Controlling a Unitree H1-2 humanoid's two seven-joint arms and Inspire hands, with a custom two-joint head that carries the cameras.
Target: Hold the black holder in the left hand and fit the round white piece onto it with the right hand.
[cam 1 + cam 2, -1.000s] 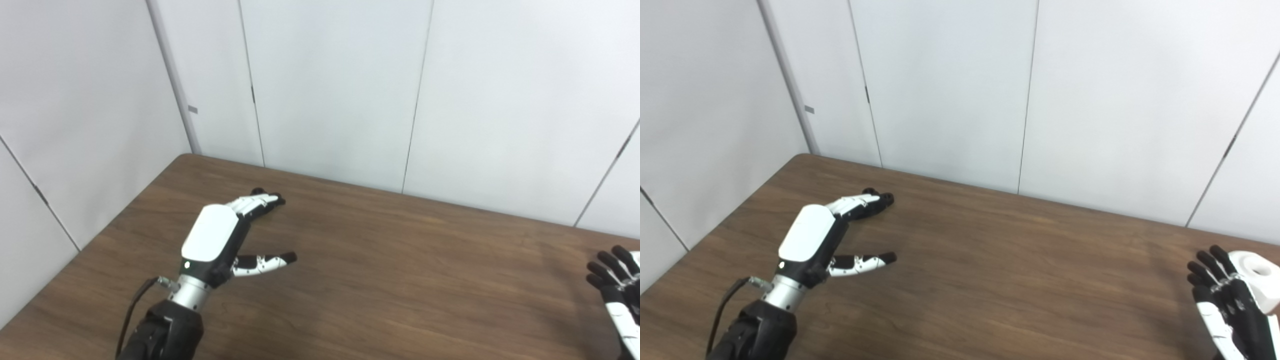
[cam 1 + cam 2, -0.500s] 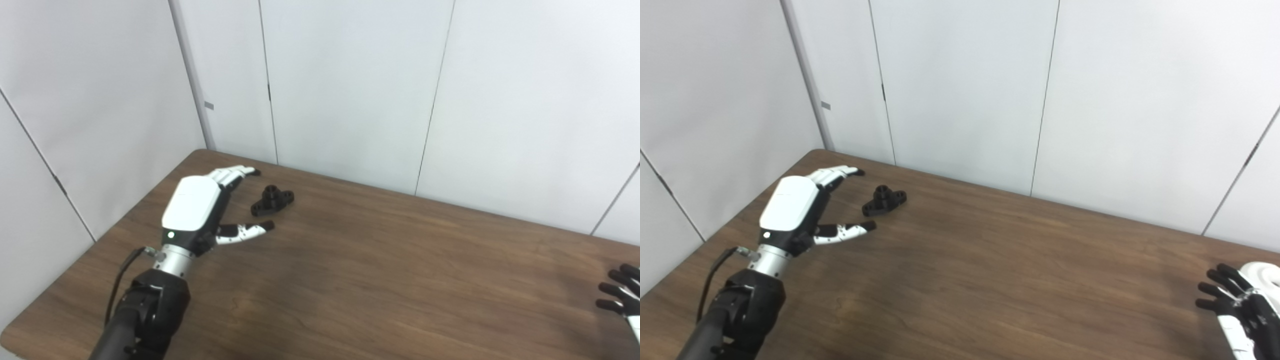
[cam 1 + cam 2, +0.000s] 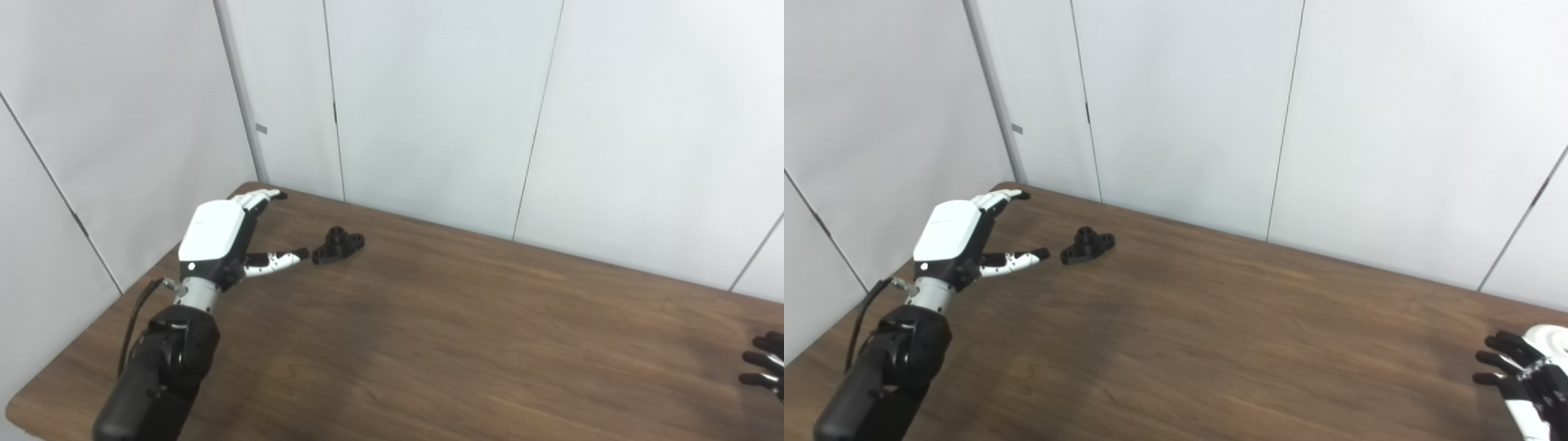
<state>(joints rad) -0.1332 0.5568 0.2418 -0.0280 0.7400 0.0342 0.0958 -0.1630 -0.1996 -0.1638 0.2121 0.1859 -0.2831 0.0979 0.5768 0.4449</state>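
Observation:
The black holder [image 3: 338, 244] lies on the brown table [image 3: 465, 318] near its far left corner. My left hand [image 3: 222, 234] hovers just left of it, open, fingers stretched toward the wall and thumb pointing at the holder with a small gap between them. The round white piece [image 3: 1551, 338] sits at the table's right edge, partly cut off by the picture. My right hand [image 3: 1522, 387] is right beside it on its left, open with fingers spread, holding nothing. In the left eye view only that hand's fingertips [image 3: 761, 367] show.
White wall panels [image 3: 429, 110] stand close behind the table and along its left side. The table's left edge runs to the left of my left forearm [image 3: 160, 373]. A wide stretch of bare wood lies between the two hands.
The camera has shifted slightly. My left hand has drawn back to the left, uncovering the holder. My right hand has sunk lower in the picture.

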